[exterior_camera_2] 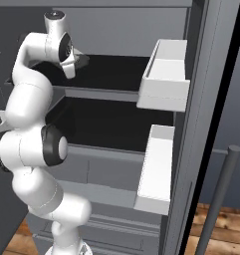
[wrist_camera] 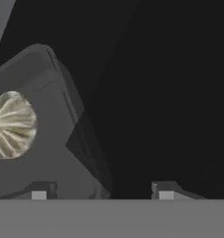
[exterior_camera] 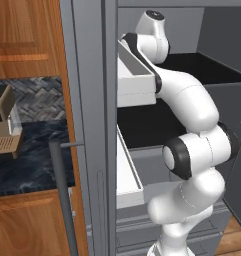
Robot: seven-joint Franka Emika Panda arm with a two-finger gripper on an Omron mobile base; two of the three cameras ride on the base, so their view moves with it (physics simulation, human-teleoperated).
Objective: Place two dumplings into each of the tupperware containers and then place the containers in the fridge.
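I'm looking down the gripper point(wrist_camera: 102, 190): fingers standing apart, gripping nothing. The tupperware container point(wrist_camera: 43, 139) with a dumpling point(wrist_camera: 11, 124) is sitting on the dark fridge point(exterior_camera_2: 116, 69) shelf, left of the tips, rim just beside the left finger.

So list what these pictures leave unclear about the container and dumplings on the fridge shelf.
- Second dumpling: the hand view shows one dumpling, cut by the left edge; any other lies outside the frame.
- Container: its left part is cut off by that same edge, and the dark fridge interior dims it.
- Base views: the arm and the dark shelf hide the container.
- Other container: cannot be made out.
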